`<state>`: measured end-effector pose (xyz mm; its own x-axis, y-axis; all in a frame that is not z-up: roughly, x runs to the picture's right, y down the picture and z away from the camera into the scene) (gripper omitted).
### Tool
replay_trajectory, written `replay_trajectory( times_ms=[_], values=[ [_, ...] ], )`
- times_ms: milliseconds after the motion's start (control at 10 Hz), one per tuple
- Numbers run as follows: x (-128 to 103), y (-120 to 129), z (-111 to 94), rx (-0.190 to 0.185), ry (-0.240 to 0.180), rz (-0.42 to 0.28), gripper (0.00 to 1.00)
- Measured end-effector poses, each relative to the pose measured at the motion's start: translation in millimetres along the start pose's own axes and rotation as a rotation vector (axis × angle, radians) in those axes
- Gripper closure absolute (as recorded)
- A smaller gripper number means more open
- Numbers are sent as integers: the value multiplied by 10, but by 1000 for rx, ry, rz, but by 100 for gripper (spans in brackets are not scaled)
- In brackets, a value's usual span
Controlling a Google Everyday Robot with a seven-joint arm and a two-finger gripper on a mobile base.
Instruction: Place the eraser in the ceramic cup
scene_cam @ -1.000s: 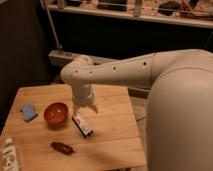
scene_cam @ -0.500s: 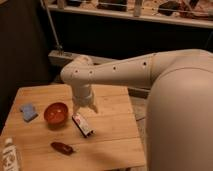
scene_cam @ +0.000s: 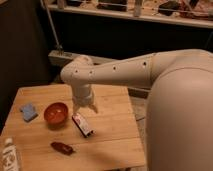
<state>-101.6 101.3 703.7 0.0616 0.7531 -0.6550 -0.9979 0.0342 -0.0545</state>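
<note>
**A:** Has anything moved in the last second?

**B:** No. The arm, the claw and everything on the counter sit where they were.

**A:** Start with the biggest thing, then.

**B:** The bulky white robot arm fills the right side and reaches left over the pale wooden counter. Its wrist bends downward above the middle of the counter.

**A:** And the claw?

**B:** The claw points straight down, just right of the bowl. Its two fingers are spread wide and nothing is between them.

**A:** Which bowl?

**B:** A wide, shallow red-orange bowl, left of centre on the counter. A white bottle with a printed label stands at the near left corner and is partly cut off by the edge of the view. A flat blue square pad lies to the left of the bowl.

**A:** Where is the eraser?

**B:** The small oblong eraser in a white, red and dark wrapper lies flat on the counter, set at an angle. Its far end is directly under the claw. I cannot tell whether the fingertips touch it.

**A:** Anything smaller?

**B:** A dark red lumpy object lies near the front edge, below the bowl.
</note>
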Motion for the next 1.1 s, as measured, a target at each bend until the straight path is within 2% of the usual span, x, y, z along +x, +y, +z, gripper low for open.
replay_trajectory(
  times_ms=[200,300,600,700,900,1100],
  values=[
    [-14,28,-32,-8,-11,-21,35],
    [-44,69,-65,-11,-28,-70,35],
    [-79,467,-114,-36,-67,-350,35],
    [-97,526,-77,-31,-76,-418,35],
    [-108,600,69,-4,-82,-538,35],
    [-106,568,237,24,-77,-606,35]
  ],
)
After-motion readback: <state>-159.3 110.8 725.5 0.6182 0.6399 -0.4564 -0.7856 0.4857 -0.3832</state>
